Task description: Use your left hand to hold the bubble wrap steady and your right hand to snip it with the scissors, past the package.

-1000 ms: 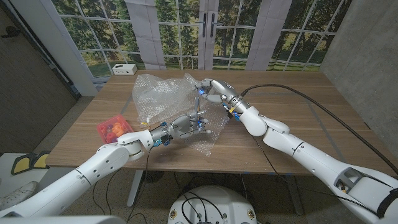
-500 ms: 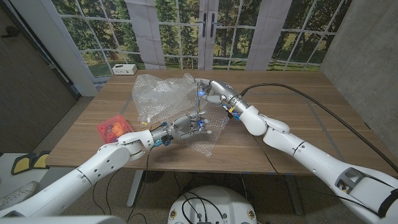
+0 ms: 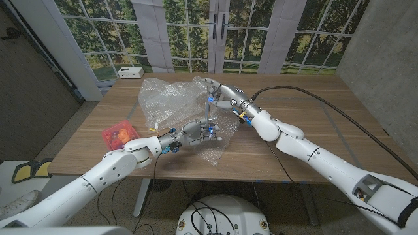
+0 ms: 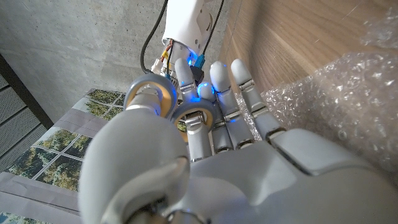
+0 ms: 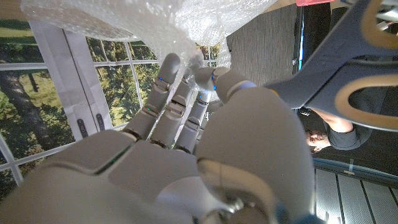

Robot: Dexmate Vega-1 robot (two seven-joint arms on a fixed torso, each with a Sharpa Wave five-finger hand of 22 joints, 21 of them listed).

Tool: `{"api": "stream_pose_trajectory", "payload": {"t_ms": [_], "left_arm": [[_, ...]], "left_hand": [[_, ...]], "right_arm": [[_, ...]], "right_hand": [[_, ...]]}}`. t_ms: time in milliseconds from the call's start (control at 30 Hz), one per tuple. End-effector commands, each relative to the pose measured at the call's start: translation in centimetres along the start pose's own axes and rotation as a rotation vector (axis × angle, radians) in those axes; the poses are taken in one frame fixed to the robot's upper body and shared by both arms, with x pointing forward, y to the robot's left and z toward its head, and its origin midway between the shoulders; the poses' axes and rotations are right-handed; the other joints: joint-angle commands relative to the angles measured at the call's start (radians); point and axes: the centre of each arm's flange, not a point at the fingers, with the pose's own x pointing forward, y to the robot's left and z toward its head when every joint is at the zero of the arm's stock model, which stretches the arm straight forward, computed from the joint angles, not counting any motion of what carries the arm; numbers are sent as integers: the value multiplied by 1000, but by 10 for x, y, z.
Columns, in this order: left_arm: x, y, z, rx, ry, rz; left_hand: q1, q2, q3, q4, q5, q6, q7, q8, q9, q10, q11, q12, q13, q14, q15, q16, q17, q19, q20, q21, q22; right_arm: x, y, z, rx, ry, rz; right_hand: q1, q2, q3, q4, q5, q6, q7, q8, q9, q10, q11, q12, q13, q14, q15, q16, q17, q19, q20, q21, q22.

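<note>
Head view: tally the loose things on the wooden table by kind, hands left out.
Clear crumpled bubble wrap sheet: 1
Grey-handled scissors: 1
Small red tub of red and orange pieces: 1
Small white box at the far edge: 1
Total: 4

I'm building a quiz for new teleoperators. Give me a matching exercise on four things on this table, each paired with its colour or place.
Things:
1. bubble wrap
2. scissors
3. red-orange item
4. white box

Descriptions:
A. at the far left corner of the table
B. grey handles with tan inner rims
C. near the table's left edge, closer to the robot
D. clear and crumpled, mid-table

Pairs: 1-D, 2-B, 3-C, 4-A
</note>
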Motion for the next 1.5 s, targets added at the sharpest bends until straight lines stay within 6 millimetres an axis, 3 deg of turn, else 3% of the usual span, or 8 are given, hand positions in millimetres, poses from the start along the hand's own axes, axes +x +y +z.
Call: {"api": "stream_pose_trajectory", "payload": {"t_ms": [33, 167, 267, 800, 1000, 1133, 1500], "left_arm": [[1, -1, -1, -1, -3, -3], [2, -1, -2, 0, -2, -6], [2, -1, -2, 1, -2, -10], [0, -3, -3, 2, -11, -11], [-1, -3, -3, 17, -13, -10], [-2, -3, -2, 17, -13, -13], [-2, -2, -1, 20, -15, -18]], "left_hand": [[33, 88, 112, -5, -1, 10, 1, -4, -3, 110, -106, -4, -13, -1, -73, 10, 4, -3, 1, 13, -4], [27, 87, 115, -10, -1, 11, 0, -4, -3, 112, -108, -4, -15, -1, -75, 13, -1, -6, 0, 22, -10], [25, 87, 117, -12, -1, 13, 5, -5, -6, 112, -104, -2, -12, -1, -72, 13, -4, -7, 0, 25, -13], [-9, 80, 123, -26, -3, 16, 11, -16, -43, 107, -109, -1, -11, -16, -72, 26, -4, -24, 2, 58, -39], [-17, 75, 116, -37, -4, 22, 8, -15, -54, 114, -113, -1, -17, -10, -74, 31, -14, -27, -2, 66, -47], [-20, 75, 114, -44, -4, 23, 9, -15, -61, 117, -113, -4, -24, -11, -74, 35, -17, -28, -2, 71, -51], [-33, 75, 110, -58, -4, 24, 12, -13, -72, 115, -114, 8, -8, -14, -73, 41, -26, -33, -4, 86, -65]], "right_arm": [[2, -3, 2, -6, 9, 20], [2, -4, 2, 5, 16, 20], [2, -5, 2, 4, 21, 26], [2, -5, 3, 15, 47, 42], [4, -6, 7, 3, 60, 69], [5, -6, 8, -8, 60, 74], [7, -7, 8, -18, 69, 92]], "right_hand": [[20, -2, -11, -1, -13, 25, 57, 10, -18, 31, 6, -9, -18, 12, -104, -1, -13, -5, -93, 10, 0], [33, 4, -24, 1, -28, 68, 103, 18, -38, 23, 18, -18, -33, 9, -105, 0, -25, -8, -81, 12, -1], [39, 9, -33, 2, -38, 93, 112, 21, -48, 18, 21, -19, -38, 7, -105, 0, -31, -10, -71, 11, -3], [52, 14, -58, 6, -60, 76, 111, 4, -79, 24, 18, -19, -54, 1, -105, 3, -47, -26, -59, 2, -3], [57, 19, -70, 8, -68, 169, 108, 29, -97, 33, 23, -4, -42, 9, -105, 8, -54, -25, -48, 4, -1], [59, 18, -74, 7, -69, 233, 81, 40, -108, 29, 28, 8, -20, 6, -106, 13, -49, -24, -38, 3, -2], [61, 20, -79, 8, -71, 220, 82, 22, -117, 28, 24, 1, -27, -5, -105, 12, -49, -26, -35, 1, -3]]}}
